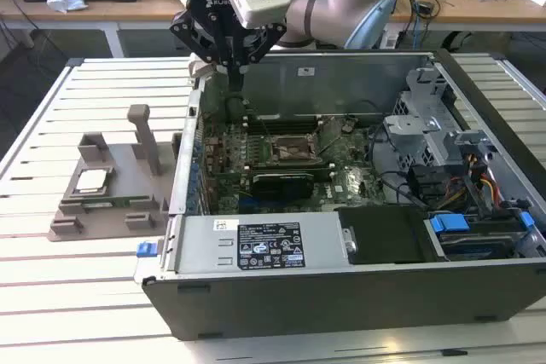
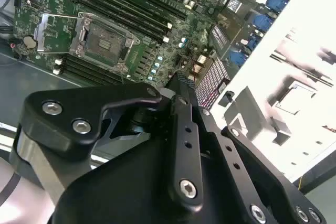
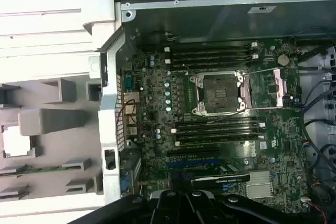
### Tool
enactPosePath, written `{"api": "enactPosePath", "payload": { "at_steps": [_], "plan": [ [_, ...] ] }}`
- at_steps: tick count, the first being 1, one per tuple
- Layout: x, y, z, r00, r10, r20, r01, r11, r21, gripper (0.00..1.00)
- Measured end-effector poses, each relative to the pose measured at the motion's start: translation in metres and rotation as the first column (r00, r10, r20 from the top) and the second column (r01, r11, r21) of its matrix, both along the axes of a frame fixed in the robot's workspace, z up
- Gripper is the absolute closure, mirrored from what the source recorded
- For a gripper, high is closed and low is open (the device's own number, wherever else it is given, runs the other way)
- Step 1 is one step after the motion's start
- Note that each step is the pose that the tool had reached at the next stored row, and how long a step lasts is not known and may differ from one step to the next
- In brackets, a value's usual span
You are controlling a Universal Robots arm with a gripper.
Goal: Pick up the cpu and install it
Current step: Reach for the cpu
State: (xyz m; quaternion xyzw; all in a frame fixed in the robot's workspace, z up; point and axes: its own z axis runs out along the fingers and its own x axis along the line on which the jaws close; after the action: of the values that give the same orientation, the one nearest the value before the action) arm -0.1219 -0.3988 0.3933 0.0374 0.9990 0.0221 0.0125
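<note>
While the cpu (image 1: 91,180) lies on the grey holder (image 1: 85,217), the gripper (image 1: 235,83) hangs closed and empty above the open computer case (image 1: 341,296).

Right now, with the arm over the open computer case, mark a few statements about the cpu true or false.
1. The small silvery square cpu lies on the grey plastic holder beside the dark metal computer case. True.
2. The motherboard socket already holds a chip. False: it stands open and empty.
3. The black gripper carries the cpu. False: it hangs above the case with nothing in it.
4. The case rests on a white slatted table. True.
</note>
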Motion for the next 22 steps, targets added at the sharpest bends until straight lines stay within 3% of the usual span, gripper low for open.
{"api": "enactPosePath", "payload": {
  "at_steps": [12, 22],
  "plan": [
    [-0.022, 0.0000, 0.0000, 1.0000, 0.000, 0.0000, 0.000, 1.0000, 0.0000, 0.89],
    [-0.048, 0.0000, 0.0000, 1.0000, 0.000, 0.0000, 0.000, 1.0000, 0.0000, 0.89]
  ]
}}
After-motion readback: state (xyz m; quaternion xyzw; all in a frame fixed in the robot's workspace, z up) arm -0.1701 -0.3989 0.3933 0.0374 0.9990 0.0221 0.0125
